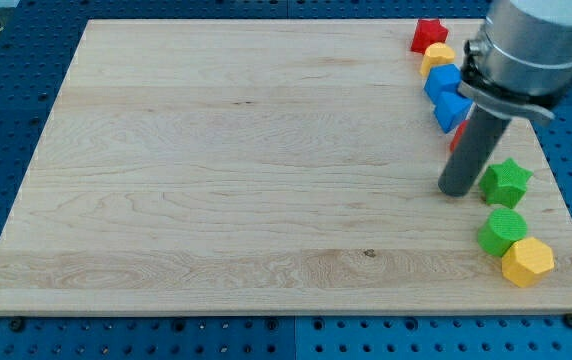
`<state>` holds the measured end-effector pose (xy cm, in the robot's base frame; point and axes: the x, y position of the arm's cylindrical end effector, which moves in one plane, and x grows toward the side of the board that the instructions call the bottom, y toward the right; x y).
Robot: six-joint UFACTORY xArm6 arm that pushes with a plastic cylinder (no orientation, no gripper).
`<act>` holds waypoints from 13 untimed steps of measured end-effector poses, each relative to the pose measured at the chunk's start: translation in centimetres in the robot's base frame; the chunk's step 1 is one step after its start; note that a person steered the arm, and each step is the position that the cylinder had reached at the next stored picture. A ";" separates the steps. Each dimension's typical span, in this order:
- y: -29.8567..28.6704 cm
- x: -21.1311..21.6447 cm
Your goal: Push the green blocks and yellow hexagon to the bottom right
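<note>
- No fingers are carried by the arm; it ends in a bare dark rod, so nothing can be grasped or released, and blocks can only be pushed
- My tip (456, 190) is set on the board near the right edge, just to the left of the green star (506, 181), close against it, though contact cannot be confirmed
- The green round block (502, 231) is found lower down, touching the yellow hexagon (527, 262), which already sits by the bottom right corner
- The green star lies to the right of my tip and above the other two, so a push downward from its upper side is judged to be needed
- A red star (428, 34), a yellow block (438, 56) and two blue blocks (448, 95) are lined up by the top right corner, and something red shows behind the rod
</note>
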<state>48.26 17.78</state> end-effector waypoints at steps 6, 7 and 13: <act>2.6 -3.6; 4.4 -2.9; 7.3 2.9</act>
<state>51.14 25.08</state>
